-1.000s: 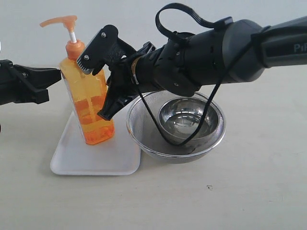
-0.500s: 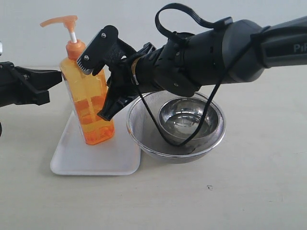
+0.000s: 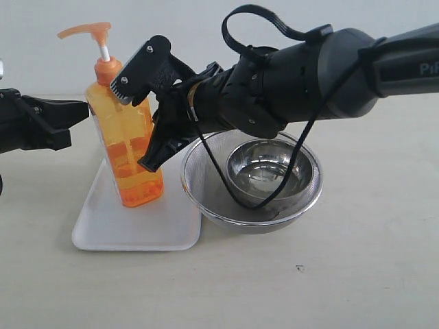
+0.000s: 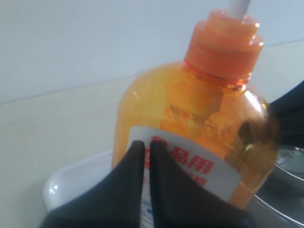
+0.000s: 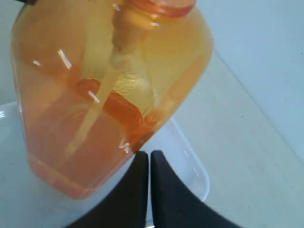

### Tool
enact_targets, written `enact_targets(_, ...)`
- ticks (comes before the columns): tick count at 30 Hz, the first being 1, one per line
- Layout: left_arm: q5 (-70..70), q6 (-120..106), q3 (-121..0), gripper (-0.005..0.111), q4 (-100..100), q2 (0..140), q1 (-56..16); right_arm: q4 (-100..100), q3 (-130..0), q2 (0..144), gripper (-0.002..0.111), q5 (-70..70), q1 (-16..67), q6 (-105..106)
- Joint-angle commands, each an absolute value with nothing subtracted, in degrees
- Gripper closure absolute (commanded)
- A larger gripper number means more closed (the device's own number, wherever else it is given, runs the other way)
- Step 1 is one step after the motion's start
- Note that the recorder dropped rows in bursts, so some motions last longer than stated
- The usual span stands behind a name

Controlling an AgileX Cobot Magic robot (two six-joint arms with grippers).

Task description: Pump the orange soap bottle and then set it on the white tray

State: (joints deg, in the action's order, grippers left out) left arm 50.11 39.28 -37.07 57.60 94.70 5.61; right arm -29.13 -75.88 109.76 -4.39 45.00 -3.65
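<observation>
The orange soap bottle (image 3: 127,151) (image 4: 190,109) (image 5: 95,95) stands on the white tray (image 3: 137,229) (image 4: 71,180) (image 5: 190,166), leaning slightly, with its pump head raised on the white stem. My left gripper (image 3: 84,108) (image 4: 147,145) is shut, its tips at the bottle's left shoulder in front of the label; whether they touch I cannot tell. My right gripper (image 3: 147,164) (image 5: 147,154) is also shut and holds nothing, its tips by the lower right side of the bottle.
A round steel mesh strainer (image 3: 206,199) with a metal bowl (image 3: 274,164) in it sits right beside the tray, under my right arm. A black cable loops from that arm down into the strainer. Pale tabletop lies in front.
</observation>
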Motion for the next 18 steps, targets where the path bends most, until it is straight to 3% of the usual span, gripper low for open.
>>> enact_targets(1, 50.9, 39.7, -37.3, 0.102, 58.5, 94.8, 5.5, -29.1, -76.0, 109.8, 0.108, -3.9, 45.1, -4.2)
enact_targets(18, 51.3, 39.8, -37.3, 0.102, 58.5, 94.8, 5.5, -29.0, -76.0, 109.8, 0.108, -3.7, 45.1, -4.5)
